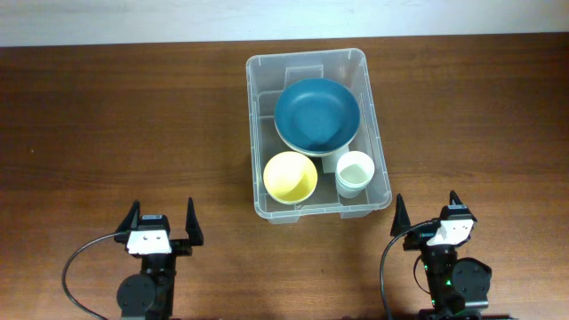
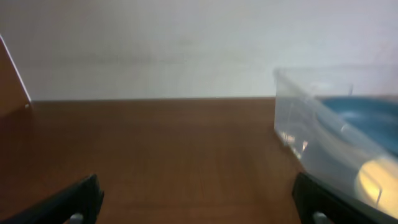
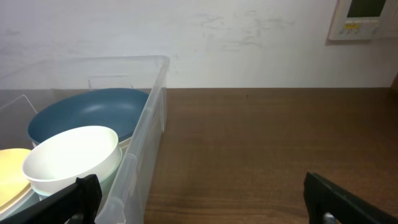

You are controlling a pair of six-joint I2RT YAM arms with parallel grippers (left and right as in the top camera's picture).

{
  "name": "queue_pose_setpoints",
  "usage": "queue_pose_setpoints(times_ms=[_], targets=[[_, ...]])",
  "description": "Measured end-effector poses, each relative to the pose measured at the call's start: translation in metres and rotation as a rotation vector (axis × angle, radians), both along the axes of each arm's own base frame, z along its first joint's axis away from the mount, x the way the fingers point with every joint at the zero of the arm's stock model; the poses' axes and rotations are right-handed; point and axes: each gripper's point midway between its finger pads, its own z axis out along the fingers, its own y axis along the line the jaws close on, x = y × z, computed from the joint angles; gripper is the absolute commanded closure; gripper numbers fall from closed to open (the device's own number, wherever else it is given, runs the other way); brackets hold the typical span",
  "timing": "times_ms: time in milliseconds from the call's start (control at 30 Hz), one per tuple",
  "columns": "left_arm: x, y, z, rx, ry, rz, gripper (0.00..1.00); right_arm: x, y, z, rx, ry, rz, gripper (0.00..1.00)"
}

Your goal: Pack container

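Down at the near edge, seeing left gripper (image 1: 163, 213) and right gripper (image 1: 427, 206) spread wide, gripping nothing; just cropped black tips in wrist views. Further out on the wooden table (image 1: 107, 124), spotting the clear ridged container (image 1: 311, 64), blurry from the left wrist. Holds a round blue bowl (image 1: 316, 114), yellow bowl (image 1: 290, 176), small white bowl (image 1: 352, 171).

This looks like a robotics lab or test room. A dark-brown wood-grain table (image 1: 107, 116) meets a plain white painted wall (image 3: 249, 37) at 12 o'clock. A white plastic wall control panel with a small display (image 3: 364, 18) hangs at 1 o'clock. One black cabled robot arm (image 1: 147, 276) stands at 7 o'clock and a second black arm (image 1: 449, 276) at 5 o'clock.
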Motion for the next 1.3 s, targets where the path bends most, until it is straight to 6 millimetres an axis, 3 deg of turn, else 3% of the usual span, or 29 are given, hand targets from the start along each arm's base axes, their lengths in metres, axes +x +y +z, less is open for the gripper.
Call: queue_pose_setpoints(times_ms=[200,1300], targets=[[-0.0009,0.0,-0.0123,0.023,0.051,-0.002,0.01,0.0,0.0,-0.0002,0.0,0.0,0.0,0.01],[-0.0009,0.0,-0.0126,0.03,0.052,-0.002,0.01,0.0,0.0,-0.0002,0.0,0.0,0.0,0.01]])
